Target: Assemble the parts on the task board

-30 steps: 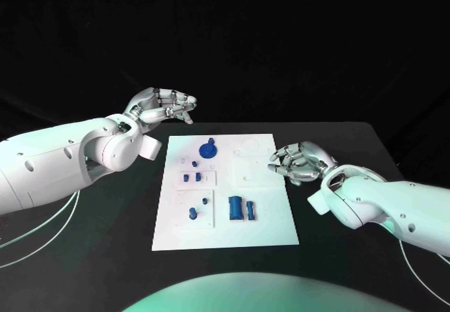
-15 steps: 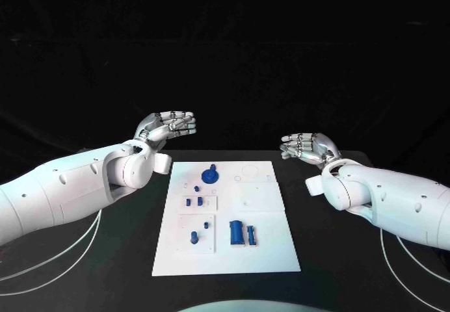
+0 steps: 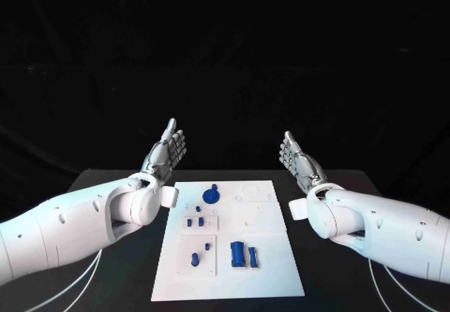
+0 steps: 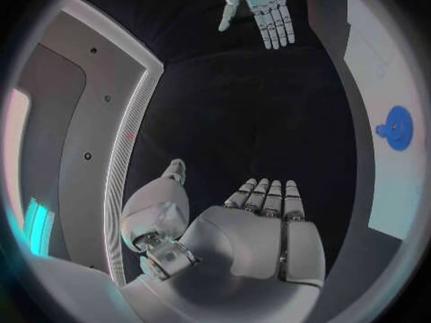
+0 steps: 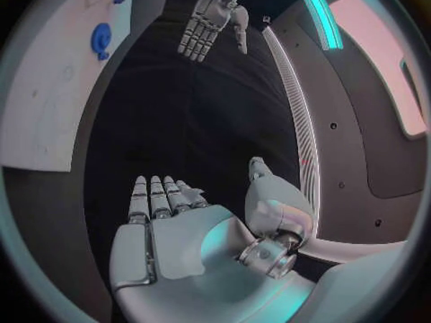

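The white task board [image 3: 267, 260] lies in the middle of the black table. On it sit a round blue part [image 3: 211, 194] at the far end, several small blue pieces [image 3: 194, 222] on the left side, and two upright blue blocks [image 3: 243, 254] near the front. My left hand [image 3: 166, 153] is raised above the far left corner of the board, fingers straight and together, holding nothing. My right hand [image 3: 298, 161] is raised above the far right corner, flat and empty. Both palms face each other. The left wrist view shows the left hand [image 4: 261, 230], the right hand [image 4: 261, 11] and the round blue part [image 4: 396, 128].
The black table [image 3: 112, 273] extends on both sides of the board. The right wrist view shows my right hand [image 5: 175, 230], the left hand [image 5: 211, 21] and the board's edge [image 5: 54, 108] with the round blue part [image 5: 100, 39].
Both hands have risen and uncurled from a curled pose to flat, straight fingers. The camera has tilted, so the board sits lower in the picture.
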Robot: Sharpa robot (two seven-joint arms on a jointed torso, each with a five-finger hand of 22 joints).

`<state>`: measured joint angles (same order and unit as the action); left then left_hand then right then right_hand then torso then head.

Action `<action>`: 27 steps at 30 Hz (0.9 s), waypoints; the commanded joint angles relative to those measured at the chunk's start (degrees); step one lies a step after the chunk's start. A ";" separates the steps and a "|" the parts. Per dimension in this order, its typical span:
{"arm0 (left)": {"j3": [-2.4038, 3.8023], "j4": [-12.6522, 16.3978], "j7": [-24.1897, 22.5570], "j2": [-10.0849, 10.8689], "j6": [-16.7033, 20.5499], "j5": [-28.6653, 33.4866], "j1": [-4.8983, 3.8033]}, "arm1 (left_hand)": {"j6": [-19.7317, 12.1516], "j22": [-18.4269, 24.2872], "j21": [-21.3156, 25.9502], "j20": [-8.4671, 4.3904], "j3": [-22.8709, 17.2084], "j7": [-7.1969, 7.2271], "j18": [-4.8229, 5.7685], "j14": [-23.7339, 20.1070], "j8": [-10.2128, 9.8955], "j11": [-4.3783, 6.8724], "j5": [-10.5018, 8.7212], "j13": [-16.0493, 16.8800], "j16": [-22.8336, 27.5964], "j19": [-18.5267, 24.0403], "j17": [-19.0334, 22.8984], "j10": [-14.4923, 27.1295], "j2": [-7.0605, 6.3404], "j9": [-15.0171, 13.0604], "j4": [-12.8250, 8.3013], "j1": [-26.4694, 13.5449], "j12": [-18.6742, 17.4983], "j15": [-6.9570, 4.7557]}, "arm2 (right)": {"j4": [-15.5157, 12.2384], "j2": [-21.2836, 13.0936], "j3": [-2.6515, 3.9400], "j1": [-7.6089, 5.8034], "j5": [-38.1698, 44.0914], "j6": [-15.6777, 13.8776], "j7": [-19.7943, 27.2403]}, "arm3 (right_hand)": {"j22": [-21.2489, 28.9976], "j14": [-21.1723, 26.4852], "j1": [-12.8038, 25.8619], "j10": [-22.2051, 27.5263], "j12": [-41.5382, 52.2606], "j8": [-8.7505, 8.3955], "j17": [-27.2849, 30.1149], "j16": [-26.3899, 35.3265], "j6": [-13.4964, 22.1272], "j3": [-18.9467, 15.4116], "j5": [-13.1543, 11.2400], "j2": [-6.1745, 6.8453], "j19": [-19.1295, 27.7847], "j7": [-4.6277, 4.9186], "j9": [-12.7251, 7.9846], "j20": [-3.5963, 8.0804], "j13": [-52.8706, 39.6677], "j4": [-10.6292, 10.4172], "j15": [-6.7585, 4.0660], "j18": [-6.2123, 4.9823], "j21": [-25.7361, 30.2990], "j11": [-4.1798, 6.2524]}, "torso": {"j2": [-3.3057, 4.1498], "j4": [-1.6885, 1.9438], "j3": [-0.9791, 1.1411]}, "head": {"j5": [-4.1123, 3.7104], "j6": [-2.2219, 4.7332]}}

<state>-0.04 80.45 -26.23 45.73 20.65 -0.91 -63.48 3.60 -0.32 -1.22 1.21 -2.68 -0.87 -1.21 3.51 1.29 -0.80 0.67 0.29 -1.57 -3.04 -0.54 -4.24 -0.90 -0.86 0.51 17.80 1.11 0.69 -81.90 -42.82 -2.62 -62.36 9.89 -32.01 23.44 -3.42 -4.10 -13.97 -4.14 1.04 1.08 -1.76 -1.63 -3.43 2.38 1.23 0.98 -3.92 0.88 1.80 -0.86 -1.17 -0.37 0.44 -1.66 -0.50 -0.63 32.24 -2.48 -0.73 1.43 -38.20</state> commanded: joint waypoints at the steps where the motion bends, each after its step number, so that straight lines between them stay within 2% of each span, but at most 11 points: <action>1: 0.04 3.22 -2.15 -0.45 11.91 0.46 1.03 | -3.60 0.32 1.22 -1.21 2.68 0.87 1.21 -3.51 -1.29 0.80 -0.67 -0.29 1.57 3.04 0.54 4.24 0.90 0.86 -0.51 -17.80 -1.11 -0.69 | -3.80 -0.85 1.07 1.00 -6.83 -8.37 4.71 | 3.42 4.10 13.97 4.14 -1.04 -1.08 1.76 1.63 3.43 -2.38 -1.23 -0.98 3.92 -0.88 -1.80 0.86 1.17 0.37 -0.44 1.66 0.50 0.63 | -0.78 1.84 0.54 | -0.98 2.60; 5: 0.04 6.25 -2.83 -0.73 17.48 0.68 2.13 | -3.60 0.32 1.22 -1.21 2.68 0.87 1.21 -3.51 -1.29 0.80 -0.67 -0.29 1.57 3.04 0.54 4.24 0.90 0.86 -0.51 -17.80 -1.11 -0.69 | -6.83 -1.58 2.17 1.86 -9.00 -11.03 5.88 | 3.42 4.10 13.97 4.14 -1.04 -1.08 1.76 1.63 3.43 -2.38 -1.23 -0.98 3.92 -0.88 -1.80 0.86 1.17 0.37 -0.44 1.66 0.50 0.63 | -1.02 2.38 0.70 | -1.36 3.64; 8: 0.04 8.10 -3.25 -0.91 20.88 0.81 2.81 | -3.60 0.32 1.22 -1.21 2.68 0.87 1.21 -3.51 -1.29 0.80 -0.67 -0.29 1.57 3.04 0.54 4.24 0.90 0.86 -0.51 -17.80 -1.11 -0.69 | -7.98 -1.85 2.59 2.18 -9.83 -12.04 6.33 | 3.42 4.10 13.97 4.14 -1.04 -1.08 1.76 1.63 3.43 -2.38 -1.23 -0.98 3.92 -0.88 -1.80 0.86 1.17 0.37 -0.44 1.66 0.50 0.63 | -1.06 2.48 0.73 | -1.43 3.83; 11: 0.04 9.08 -3.47 -1.00 22.69 0.88 3.17 | -3.60 0.32 1.22 -1.21 2.68 0.87 1.21 -3.51 -1.29 0.80 -0.67 -0.29 1.57 3.04 0.54 4.24 0.90 0.86 -0.51 -17.80 -1.11 -0.69 | -8.05 -1.87 2.62 2.20 -9.89 -12.11 6.36 | 3.42 4.10 13.97 4.14 -1.04 -1.08 1.76 1.63 3.43 -2.38 -1.23 -0.98 3.92 -0.88 -1.80 0.86 1.17 0.37 -0.44 1.66 0.50 0.63 | -1.06 2.48 0.73 | -1.43 3.83; 27: 0.04 9.50 -3.56 -1.04 23.47 0.91 3.32 | -3.60 0.32 1.22 -1.21 2.68 0.87 1.21 -3.51 -1.29 0.80 -0.67 -0.29 1.57 3.04 0.54 4.24 0.90 0.86 -0.51 -17.80 -1.11 -0.69 | -8.05 -1.87 2.62 2.20 -9.89 -12.11 6.36 | 3.42 4.10 13.97 4.14 -1.04 -1.08 1.76 1.63 3.43 -2.38 -1.23 -0.98 3.92 -0.88 -1.80 0.86 1.17 0.37 -0.44 1.66 0.50 0.63 | -1.06 2.48 0.73 | -1.43 3.83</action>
<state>-0.04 89.79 -28.64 44.82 43.17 0.03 -60.13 0.31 -0.05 -0.34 0.01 -0.23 0.00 -0.34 0.21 0.19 -0.01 0.20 0.05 -0.37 -0.21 -0.05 -0.21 0.05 -0.05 0.00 0.37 0.38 0.02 -89.85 -44.69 -0.04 -60.19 -0.04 -43.98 28.72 -0.06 -0.29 -0.31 -0.31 0.38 0.20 -0.06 -0.13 -0.20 0.25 0.19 0.00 -0.27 0.00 0.05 0.00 -0.06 0.00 -0.01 -0.79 -0.28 0.00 31.18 0.00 0.01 0.00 -34.38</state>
